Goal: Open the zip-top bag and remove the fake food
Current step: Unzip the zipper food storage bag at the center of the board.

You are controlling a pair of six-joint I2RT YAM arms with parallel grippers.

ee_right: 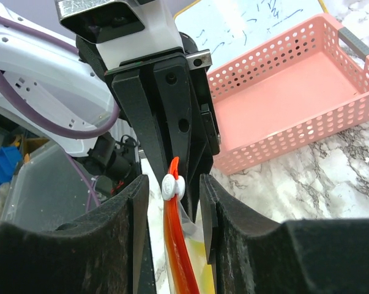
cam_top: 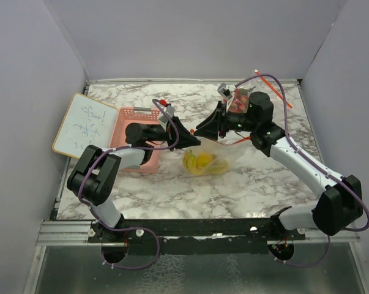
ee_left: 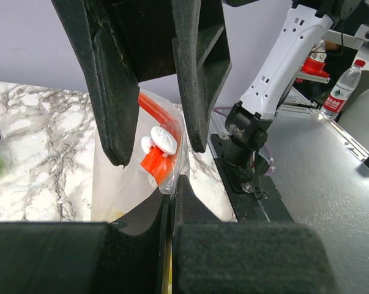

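Observation:
The clear zip-top bag lies mid-table with yellow fake food inside. Its orange zip strip carries a white slider and is held up between the two grippers. My left gripper is shut on the bag's clear edge just below the zip's end. My right gripper is open, with its fingers on either side of the slider and a gap on each side. Red and green pieces show at the back by the right wrist.
A pink slotted basket stands left of the bag, under the left arm, and looks empty in the right wrist view. A small whiteboard leans at the table's left edge. Grey walls close in three sides.

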